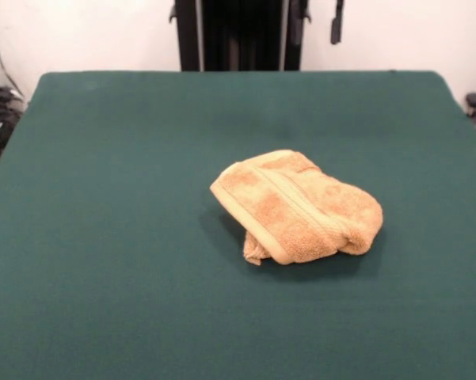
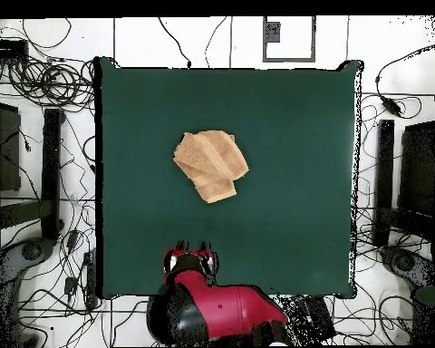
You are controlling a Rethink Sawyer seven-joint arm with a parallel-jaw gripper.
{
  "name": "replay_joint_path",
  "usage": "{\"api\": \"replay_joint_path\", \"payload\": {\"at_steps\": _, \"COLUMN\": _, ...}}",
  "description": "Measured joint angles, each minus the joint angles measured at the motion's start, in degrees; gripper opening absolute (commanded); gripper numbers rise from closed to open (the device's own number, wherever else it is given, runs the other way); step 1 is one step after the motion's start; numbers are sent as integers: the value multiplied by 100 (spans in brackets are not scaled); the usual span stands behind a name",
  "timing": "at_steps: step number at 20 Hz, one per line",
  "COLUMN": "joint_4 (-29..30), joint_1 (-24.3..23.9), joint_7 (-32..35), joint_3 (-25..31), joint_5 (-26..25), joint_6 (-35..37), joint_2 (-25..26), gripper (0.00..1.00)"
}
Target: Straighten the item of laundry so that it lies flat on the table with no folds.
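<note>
towel (image 1: 297, 207): orange-tan terry, bunched and folded over itself into a thick lump, not flat. in the front view it sits a little toward 4 o'clock from the table's middle. a woven border band runs slantwise across its top, from about 11 o'clock to 5 o'clock. one folded edge lifts at the lump's 9 o'clock side and casts a dark shadow on the cloth under it. a small corner pokes out at 7 o'clock.

towel from above (image 2: 211, 164): lies a little toward 10 o'clock from the table's middle, roughly a skewed rectangle with layers stacked, one flap reaching toward 6 o'clock.

table (image 1: 103, 237): dark green cloth, plain, much wider than the towel; bare all round the towel.

arm (image 2: 217, 308): red and black, drawn back at the table's 6 o'clock edge in the overhead view, well apart from the towel.

gripper (image 2: 190, 255): seen from above at the table's 6 o'clock edge, just over the cloth's border; touches nothing. cannot tell whether it is apart or together.

floor (image 2: 40, 109): pale, strewn with black cables at 9 o'clock and 3 o'clock of the table.
</note>
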Motion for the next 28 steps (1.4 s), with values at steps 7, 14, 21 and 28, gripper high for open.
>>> {"api": "replay_joint_path", "payload": {"at_steps": 7, "joint_4": -34, "joint_1": 332, "joint_7": 0, "joint_3": -323, "joint_5": 1, "joint_6": 26, "joint_2": -131, "gripper": 100}}
{"api": "replay_joint_path", "payload": {"at_steps": 14, "joint_4": -36, "joint_1": 21, "joint_7": 0, "joint_3": -316, "joint_5": 0, "joint_6": 254, "joint_2": -309, "gripper": 100}}
{"api": "replay_joint_path", "payload": {"at_steps": 21, "joint_4": -36, "joint_1": -354, "joint_7": 0, "joint_3": -114, "joint_5": -1, "joint_6": 695, "joint_2": -453, "gripper": 100}}
{"api": "replay_joint_path", "payload": {"at_steps": 28, "joint_4": -68, "joint_1": -714, "joint_7": 0, "joint_3": 160, "joint_5": -1, "joint_6": 1030, "joint_2": -483, "gripper": 100}}
